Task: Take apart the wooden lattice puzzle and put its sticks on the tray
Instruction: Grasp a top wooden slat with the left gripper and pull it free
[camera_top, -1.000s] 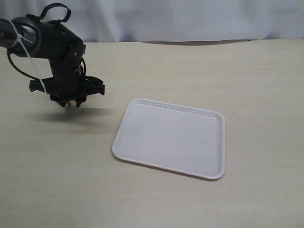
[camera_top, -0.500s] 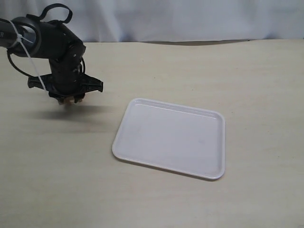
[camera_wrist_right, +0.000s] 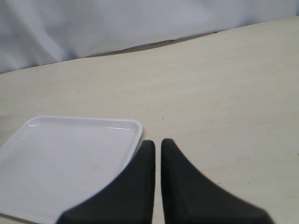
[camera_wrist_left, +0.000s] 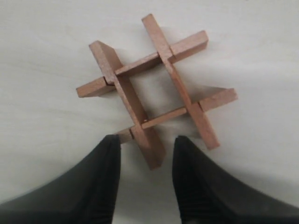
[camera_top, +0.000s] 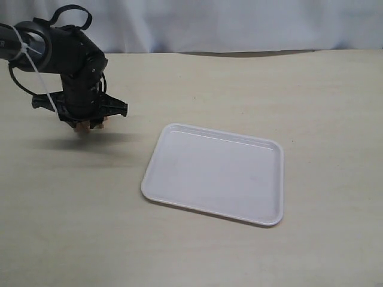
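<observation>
The wooden lattice puzzle (camera_wrist_left: pixel 152 91) is a reddish-brown hash of crossed notched sticks, still assembled, lying on the pale table. My left gripper (camera_wrist_left: pixel 147 140) is open just over it. The end of one stick (camera_wrist_left: pixel 150 149) lies between the two dark fingers (camera_wrist_left: pixel 105 182), with gaps on both sides. In the exterior view the left gripper (camera_top: pixel 87 122) hides most of the puzzle; only a reddish bit (camera_top: pixel 91 126) peeks out below it. The white tray (camera_top: pixel 215 173) sits empty to the right. My right gripper (camera_wrist_right: pixel 158 141) is shut with nothing in it, high above the table.
A white cloth backdrop (camera_top: pixel 239 24) runs along the table's far edge. The left arm's cables (camera_top: pixel 36 66) hang beside the wrist. The right arm is out of the exterior view.
The left gripper has shifted a little toward the far left in the exterior view. The tray has not moved.
</observation>
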Robot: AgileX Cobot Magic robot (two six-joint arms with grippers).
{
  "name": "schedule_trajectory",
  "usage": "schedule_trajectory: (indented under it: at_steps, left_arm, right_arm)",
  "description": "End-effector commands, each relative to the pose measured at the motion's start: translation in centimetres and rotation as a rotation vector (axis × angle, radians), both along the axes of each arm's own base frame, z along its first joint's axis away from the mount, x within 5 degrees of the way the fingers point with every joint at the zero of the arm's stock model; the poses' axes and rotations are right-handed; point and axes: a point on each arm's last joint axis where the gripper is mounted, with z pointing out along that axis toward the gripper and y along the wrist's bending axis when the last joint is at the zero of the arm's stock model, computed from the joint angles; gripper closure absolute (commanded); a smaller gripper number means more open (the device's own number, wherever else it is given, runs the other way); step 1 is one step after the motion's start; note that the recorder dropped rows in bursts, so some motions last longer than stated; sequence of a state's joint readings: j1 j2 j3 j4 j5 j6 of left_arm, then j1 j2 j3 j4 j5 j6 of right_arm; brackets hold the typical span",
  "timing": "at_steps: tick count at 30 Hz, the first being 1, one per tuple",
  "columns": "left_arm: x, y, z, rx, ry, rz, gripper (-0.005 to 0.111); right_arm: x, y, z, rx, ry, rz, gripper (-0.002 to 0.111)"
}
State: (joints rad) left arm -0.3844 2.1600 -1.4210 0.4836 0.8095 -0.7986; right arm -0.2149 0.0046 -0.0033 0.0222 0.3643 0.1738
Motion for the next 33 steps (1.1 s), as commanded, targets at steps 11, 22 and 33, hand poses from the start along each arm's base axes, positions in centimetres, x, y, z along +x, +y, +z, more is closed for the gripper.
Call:
schedule_trajectory:
  at_steps: [11,22,33]
  left_arm:
    - [-0.3,0.2,-2.4,0.052,0.082,-0.016,0.071]
    - [-0.3,0.3,-2.3,0.061,0.080,-0.023,0.071]
    - [0.1,-0.1,-1.5,0.017,0.023,-0.041,0.071]
  right_arm:
    - [0.0,0.0,-0.1,-0.013,0.002,-0.002,0.104]
    - [0.0,0.0,-0.1,-0.013,0.002,-0.002,0.104]
    - [0.0,0.0,-0.1,-0.013,0.002,-0.002,0.104]
